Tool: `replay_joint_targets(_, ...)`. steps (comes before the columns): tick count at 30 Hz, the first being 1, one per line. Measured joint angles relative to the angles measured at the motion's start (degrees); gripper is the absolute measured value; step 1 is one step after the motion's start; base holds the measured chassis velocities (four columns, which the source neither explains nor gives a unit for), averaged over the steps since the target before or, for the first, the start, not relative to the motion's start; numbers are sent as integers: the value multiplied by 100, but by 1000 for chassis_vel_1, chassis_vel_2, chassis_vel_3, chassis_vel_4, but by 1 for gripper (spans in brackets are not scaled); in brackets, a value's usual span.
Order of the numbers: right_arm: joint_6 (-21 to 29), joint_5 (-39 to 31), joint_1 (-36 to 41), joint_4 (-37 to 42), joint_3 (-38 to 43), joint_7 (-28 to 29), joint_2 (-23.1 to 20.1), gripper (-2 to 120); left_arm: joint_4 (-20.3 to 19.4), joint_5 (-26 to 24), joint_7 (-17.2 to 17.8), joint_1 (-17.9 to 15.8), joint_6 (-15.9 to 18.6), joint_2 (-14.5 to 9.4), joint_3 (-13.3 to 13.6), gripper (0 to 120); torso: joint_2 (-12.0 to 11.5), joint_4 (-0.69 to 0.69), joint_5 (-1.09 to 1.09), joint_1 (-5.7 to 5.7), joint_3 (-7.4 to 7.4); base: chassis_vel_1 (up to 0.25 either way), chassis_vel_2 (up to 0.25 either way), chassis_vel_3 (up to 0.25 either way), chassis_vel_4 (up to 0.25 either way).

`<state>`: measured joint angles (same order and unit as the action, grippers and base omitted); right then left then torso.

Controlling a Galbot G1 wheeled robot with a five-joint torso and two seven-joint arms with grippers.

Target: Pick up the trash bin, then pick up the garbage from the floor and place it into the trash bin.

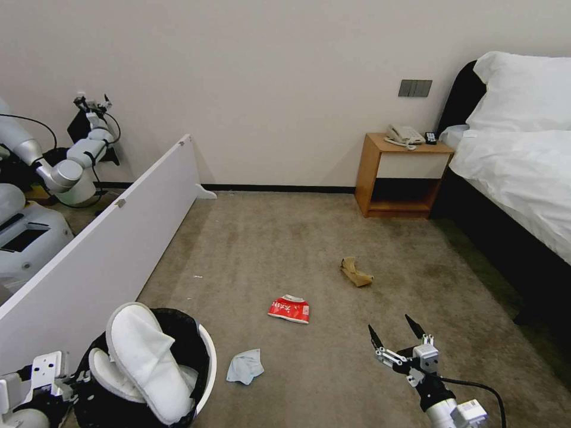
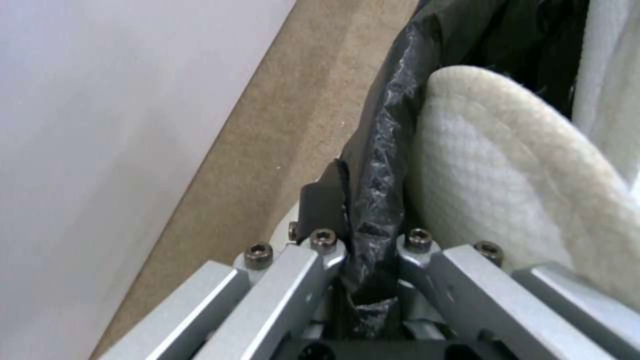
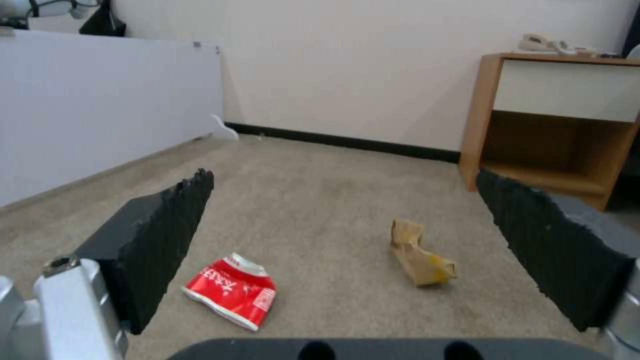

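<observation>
Beside the long white partition board (image 1: 113,238), the trash bin (image 1: 205,356) is already in hand: the left claw (image 2: 370,250) is clamped on its bag-lined rim, black plastic pinched between the metal fingers. So the first step looks done. Two white slippers (image 1: 146,356) already stand inside the bin, their toes poking above the rim. What remains lies on the floor (image 1: 285,238), all on the far side of the bin from the board: a red snack packet (image 1: 289,309) a little way out, a crumpled brown paper bag (image 1: 355,272) farther off toward the nightstand, and a crumpled pale tissue (image 1: 245,365) just beside the bin. The right claw (image 1: 395,342) hovers low over the carpet, spread wide and empty, facing the packet and paper bag. By my reckoning, roughly half is done.
</observation>
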<state>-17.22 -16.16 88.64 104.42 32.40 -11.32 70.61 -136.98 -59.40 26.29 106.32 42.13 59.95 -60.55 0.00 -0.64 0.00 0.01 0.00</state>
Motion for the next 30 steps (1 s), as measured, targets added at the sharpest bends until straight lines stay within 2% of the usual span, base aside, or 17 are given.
replay_joint_targets(22,-3,25,43,51,-16,-24,15,100,-45,26,10,-5,1,14,51,2,0,-1,0,0,0,0,0,0,0)
replay_joint_targets(30,3,19,31,53,-33,-24,14,100,-63,55,10,-8,1,28,88,2,0,-1,0,0,0,61,68,72,62)
